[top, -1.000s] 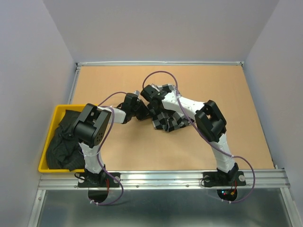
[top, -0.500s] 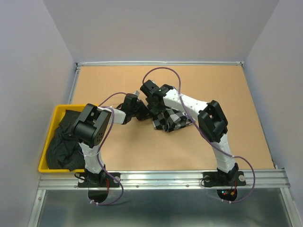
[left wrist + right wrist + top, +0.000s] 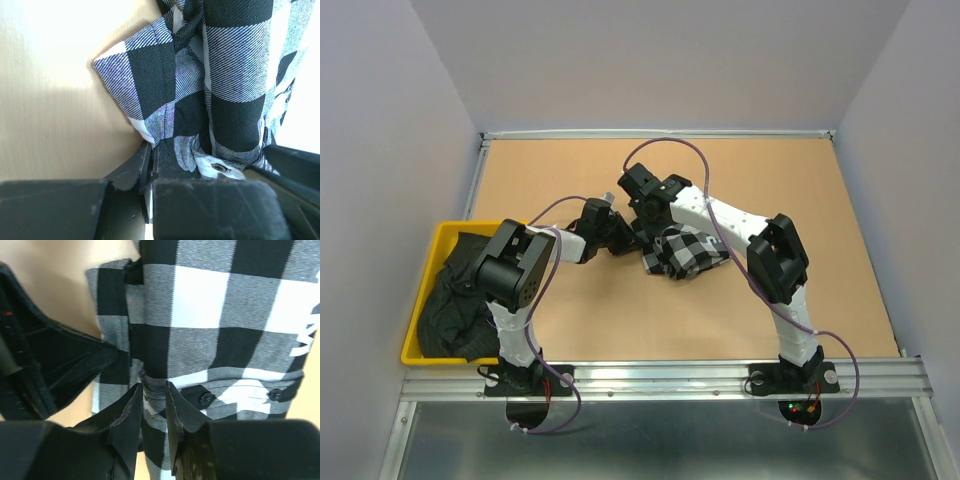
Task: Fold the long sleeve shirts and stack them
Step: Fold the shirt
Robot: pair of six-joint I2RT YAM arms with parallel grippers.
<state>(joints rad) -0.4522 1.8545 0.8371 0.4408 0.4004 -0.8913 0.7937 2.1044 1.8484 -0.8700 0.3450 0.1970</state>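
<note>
The black-and-white check shirt (image 3: 682,252) lies bunched on the table's middle. My left gripper (image 3: 624,238) is at its left edge. In the left wrist view the left gripper (image 3: 155,148) is shut on a fold of the check cloth (image 3: 235,75). My right gripper (image 3: 650,220) is just behind it, over the shirt's far left corner. In the right wrist view the right gripper (image 3: 152,390) pinches a narrow fold of the check shirt (image 3: 225,305); white lettering (image 3: 310,335) shows at the right edge. The plain black shirt (image 3: 455,300) lies crumpled in a yellow bin.
The yellow bin (image 3: 445,228) sits at the table's left edge beside the left arm's base. The brown table (image 3: 800,200) has a raised metal rail along its back and left sides. Purple cables loop over both arms.
My right arm has drawn back and up toward the far left, uncovering more of the check shirt. The left gripper has stayed where it was.
</note>
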